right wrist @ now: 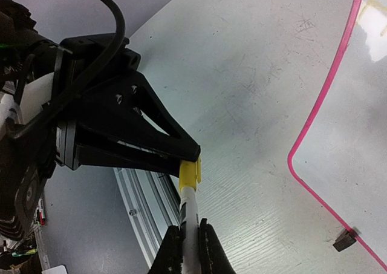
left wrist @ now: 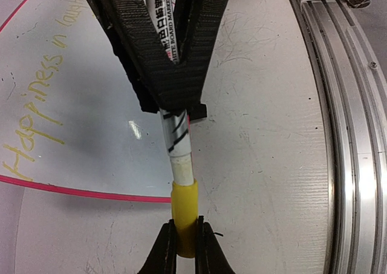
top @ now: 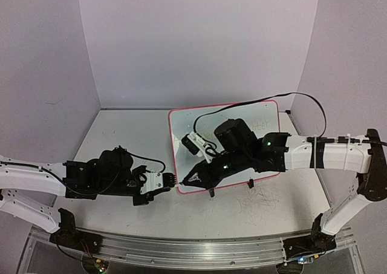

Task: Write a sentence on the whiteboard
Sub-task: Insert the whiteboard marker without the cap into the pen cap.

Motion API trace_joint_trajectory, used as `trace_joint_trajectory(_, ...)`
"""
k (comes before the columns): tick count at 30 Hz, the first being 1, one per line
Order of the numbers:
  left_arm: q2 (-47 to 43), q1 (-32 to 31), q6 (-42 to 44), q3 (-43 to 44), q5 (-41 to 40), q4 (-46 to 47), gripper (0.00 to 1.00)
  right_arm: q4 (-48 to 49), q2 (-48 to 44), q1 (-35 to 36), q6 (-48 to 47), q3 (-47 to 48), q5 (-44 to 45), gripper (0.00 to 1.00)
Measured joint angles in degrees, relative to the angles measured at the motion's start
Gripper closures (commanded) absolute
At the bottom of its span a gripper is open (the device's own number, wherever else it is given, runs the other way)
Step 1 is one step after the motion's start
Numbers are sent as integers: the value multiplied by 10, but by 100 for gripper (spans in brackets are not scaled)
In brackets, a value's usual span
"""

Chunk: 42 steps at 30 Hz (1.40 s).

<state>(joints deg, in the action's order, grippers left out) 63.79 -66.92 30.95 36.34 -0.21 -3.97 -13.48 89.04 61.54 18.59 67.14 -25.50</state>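
The whiteboard (top: 188, 124) lies flat on the tabletop (top: 121, 135), right of centre, with much of it covered by the right arm. Its pink rim (right wrist: 319, 101) is unbroken where visible, and one black clip foot (right wrist: 346, 241) sits at the rim in the right wrist view. The sentence (left wrist: 36, 98) is on the board in faint yellow handwriting. It begins close to the rim and reads "Happiness in", with the following word cut off at the frame edge. Both grippers meet just off the board's near-left corner, above bare tabletop. The right gripper (right wrist: 190, 234) is clenched on the white barrel of a marker (left wrist: 178, 138). The left gripper (left wrist: 186, 234) is clenched on the yellow cap (left wrist: 184, 204) at the marker's end. Cap and barrel are in contact, but whether the cap is fully seated cannot be told. An aluminium rail (left wrist: 351, 135) runs along the tabletop's near edge.
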Motion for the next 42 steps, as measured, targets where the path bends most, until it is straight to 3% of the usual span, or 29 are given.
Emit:
trace_joint_trajectory(14, 0, 0, -25, 0, -10, 4, 100, 1, 13, -1, 28, 8, -10, 100)
trace_joint_trajectory(35, 0, 0, -48, 0, 2, -5, 100, 14, 32, -4, -90, 7, -31, 100)
trace_joint_trajectory(42, 0, 2, -55, 0, -12, -11, 100, 16, 46, -5, -70, 18, -30, 100)
